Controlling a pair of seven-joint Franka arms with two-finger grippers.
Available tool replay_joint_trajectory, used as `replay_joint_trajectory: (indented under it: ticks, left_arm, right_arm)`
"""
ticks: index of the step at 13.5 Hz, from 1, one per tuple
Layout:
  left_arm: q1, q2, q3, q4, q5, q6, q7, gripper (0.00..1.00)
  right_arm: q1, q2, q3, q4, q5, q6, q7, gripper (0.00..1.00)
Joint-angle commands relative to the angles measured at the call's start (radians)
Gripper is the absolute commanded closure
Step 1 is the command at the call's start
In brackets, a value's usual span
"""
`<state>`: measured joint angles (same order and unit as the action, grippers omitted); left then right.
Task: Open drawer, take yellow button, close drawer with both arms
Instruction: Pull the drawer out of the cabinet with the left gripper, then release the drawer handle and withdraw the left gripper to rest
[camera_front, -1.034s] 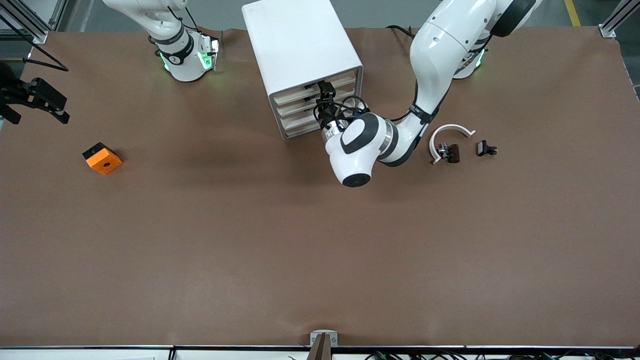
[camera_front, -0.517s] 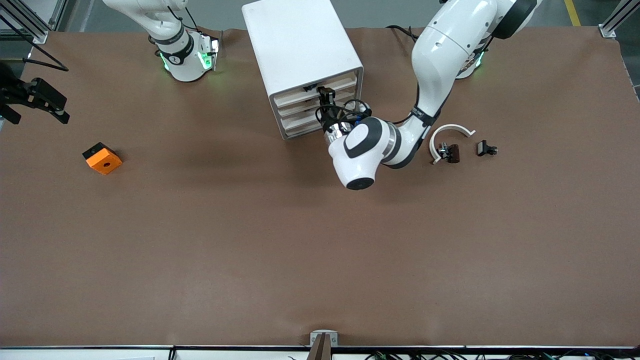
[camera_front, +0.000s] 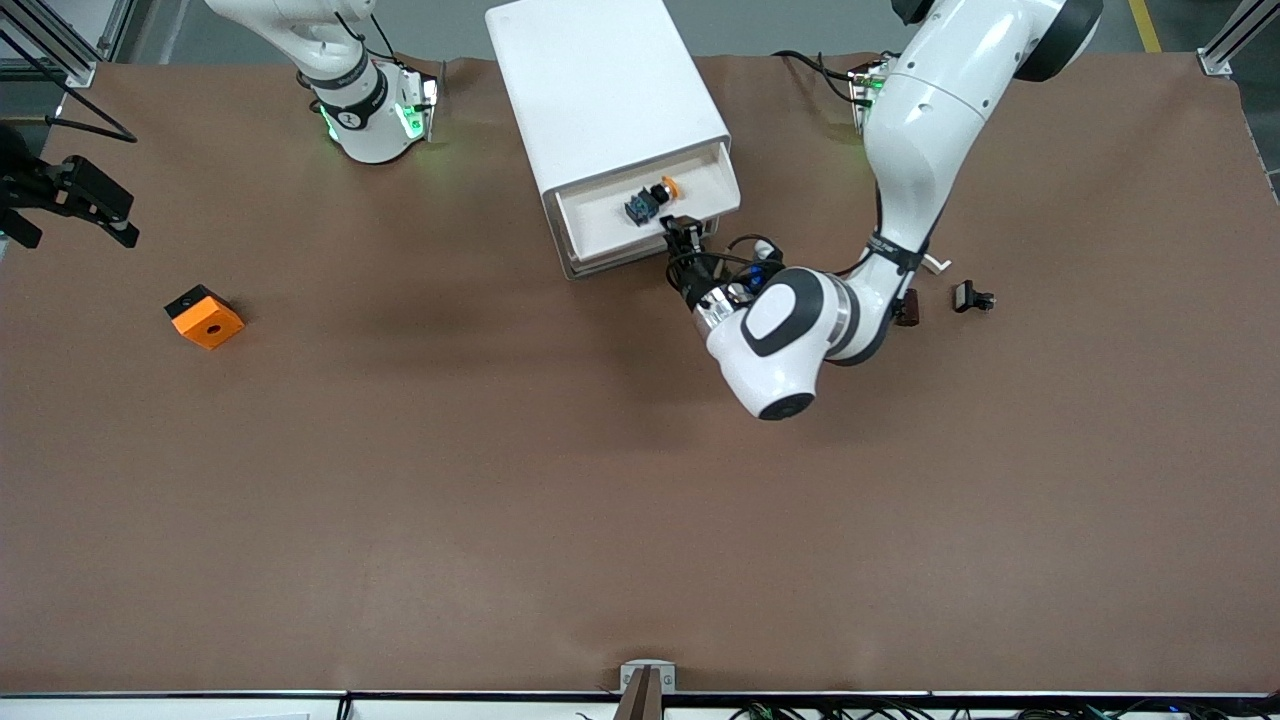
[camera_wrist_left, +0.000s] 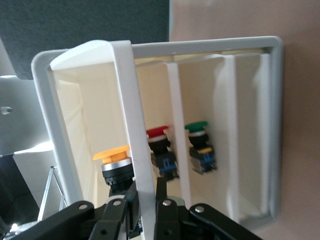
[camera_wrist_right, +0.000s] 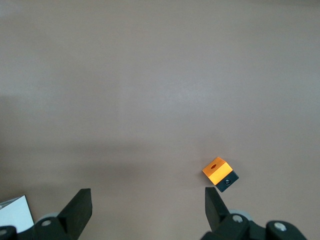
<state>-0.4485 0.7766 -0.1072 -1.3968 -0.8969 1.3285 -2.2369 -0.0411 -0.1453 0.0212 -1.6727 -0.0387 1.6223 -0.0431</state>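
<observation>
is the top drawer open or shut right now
Open: the drawer juts out of the cabinet, its tray and the button exposed, with the left gripper shut on its front.

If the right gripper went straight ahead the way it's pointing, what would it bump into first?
Probably the bare brown table. The right gripper, fingers wide open, points down at it. The orange block sits off to one side of that line, so it would likely be missed, though depth is hard to judge.

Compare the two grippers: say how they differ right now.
The left gripper is shut on the drawer front, which is pulled out; the right gripper is open and holds nothing. The left works at the cabinet; the right waits above the table near the orange block. Both are black and two-fingered.
</observation>
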Motion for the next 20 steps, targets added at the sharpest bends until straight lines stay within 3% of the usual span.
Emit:
replay_joint_trajectory:
  ticks: [1, 5, 6, 7, 8, 12, 16, 20]
  left_arm:
    - [0.033, 0.010, 0.023, 0.030, 0.018, 0.018, 0.080, 1.00]
    - [0.040, 0.006, 0.047, 0.036, 0.020, 0.021, 0.098, 1.00]
    - [0.041, 0.007, 0.049, 0.038, 0.020, 0.021, 0.100, 0.94]
    - [0.053, 0.007, 0.049, 0.036, 0.018, 0.021, 0.100, 0.16]
    - [0.062, 0.003, 0.047, 0.038, 0.018, 0.020, 0.099, 0.00]
    - [0.117, -0.016, 0.052, 0.096, 0.023, 0.011, 0.097, 0.00]
    - [0.188, -0.051, 0.046, 0.188, 0.199, -0.014, 0.161, 0.00]
    - [0.293, -0.193, 0.052, 0.219, 0.453, -0.002, 0.568, 0.00]
  right_arm:
    - [-0.022, 0.010, 0.013, 0.022, 0.022, -0.012, -0.009, 0.00]
    - [-0.022, 0.010, 0.013, 0.022, 0.022, -0.012, -0.008, 0.00]
    - [-0.022, 0.010, 0.013, 0.022, 0.022, -0.012, -0.008, 0.00]
    - [-0.022, 0.010, 0.013, 0.022, 0.022, -0.012, -0.008, 0.00]
    - [-0.022, 0.010, 0.013, 0.022, 0.022, -0.010, -0.008, 0.00]
    - [-0.019, 0.010, 0.013, 0.024, 0.022, -0.005, -0.008, 0.00]
    - [-0.009, 0.033, 0.016, 0.039, 0.025, -0.002, -0.003, 0.00]
    - [0.007, 0.081, 0.020, 0.085, 0.025, -0.004, 0.000, 0.00]
